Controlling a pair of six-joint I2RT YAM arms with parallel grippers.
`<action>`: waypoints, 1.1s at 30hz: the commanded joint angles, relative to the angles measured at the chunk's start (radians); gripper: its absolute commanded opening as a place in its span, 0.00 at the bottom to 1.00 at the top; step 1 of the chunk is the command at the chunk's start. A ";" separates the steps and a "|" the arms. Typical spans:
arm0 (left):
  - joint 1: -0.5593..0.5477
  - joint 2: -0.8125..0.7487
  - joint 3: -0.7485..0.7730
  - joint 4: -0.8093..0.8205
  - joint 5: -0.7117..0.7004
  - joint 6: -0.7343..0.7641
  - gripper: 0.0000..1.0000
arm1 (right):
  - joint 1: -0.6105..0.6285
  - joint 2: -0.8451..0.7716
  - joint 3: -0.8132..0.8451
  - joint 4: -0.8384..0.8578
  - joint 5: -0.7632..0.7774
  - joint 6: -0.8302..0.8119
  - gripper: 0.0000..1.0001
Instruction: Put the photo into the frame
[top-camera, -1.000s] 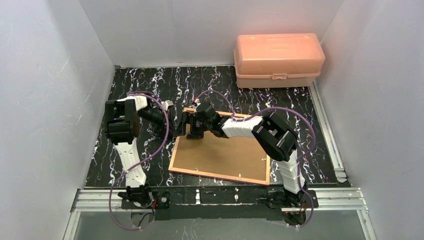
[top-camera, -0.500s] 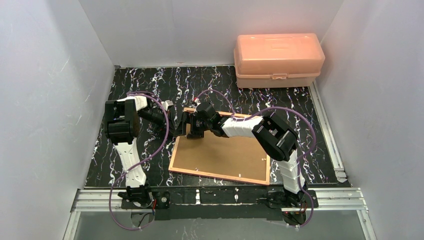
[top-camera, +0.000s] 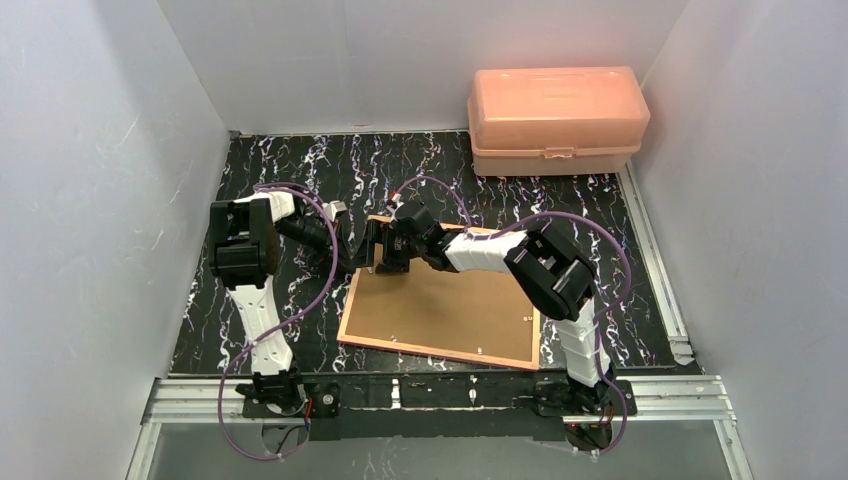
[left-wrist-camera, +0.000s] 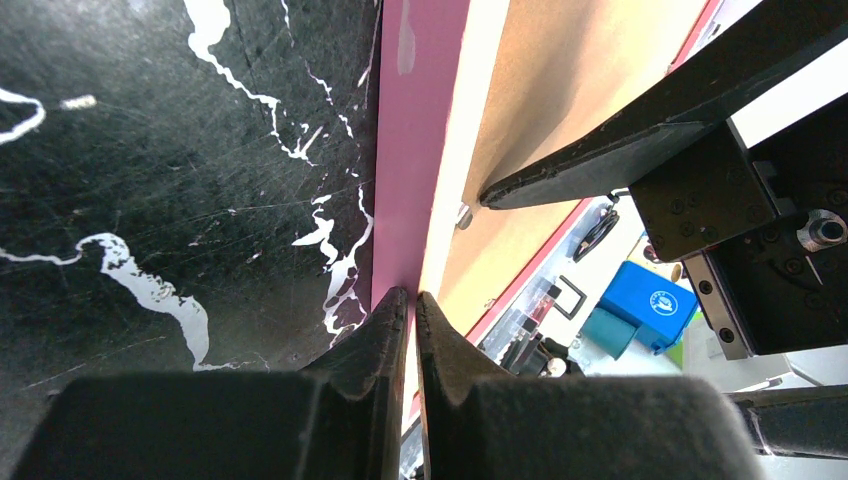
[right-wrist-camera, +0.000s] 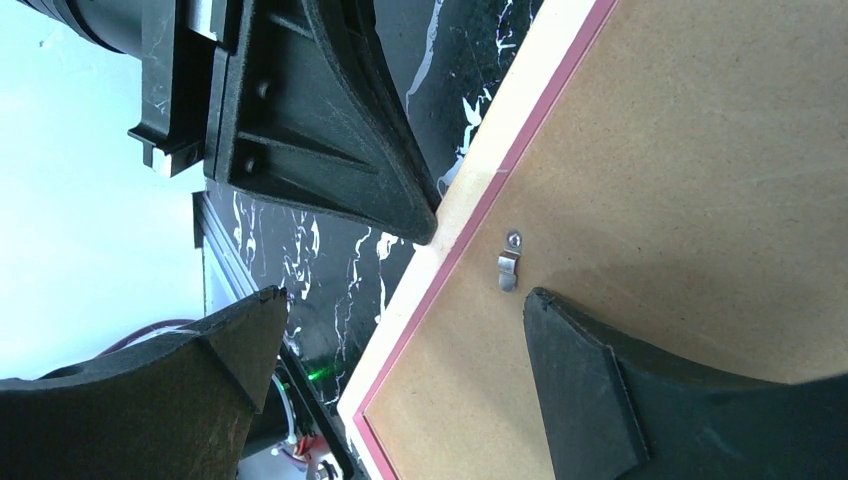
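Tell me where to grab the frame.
Its thin left rim, from the left side: the frame lies flat, back up, the backing board filling its middle, so only the rim offers a pinch. The left gripper is closed there.

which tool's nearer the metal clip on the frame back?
Right. The right tool, open, straddles the clip; the left tool is at the frame's outer edge.

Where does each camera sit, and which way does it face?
Top external: above and behind the bases, facing down at the table; both arms show.
Left wrist: on the left arm, looking along the left gripper, closed on the frame.
Right wrist: on the right arm, looking past the open right gripper at the backing board.
Both wrist views share the frame rim.
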 joint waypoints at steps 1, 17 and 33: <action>-0.017 -0.022 -0.008 -0.002 -0.015 0.011 0.05 | 0.000 0.033 0.021 0.025 -0.009 0.007 0.96; -0.016 -0.022 -0.006 -0.001 -0.014 0.011 0.05 | 0.019 0.060 0.034 0.071 -0.028 0.057 0.96; -0.017 -0.025 -0.006 -0.002 -0.014 0.011 0.04 | 0.028 0.084 0.043 0.072 0.023 0.075 0.96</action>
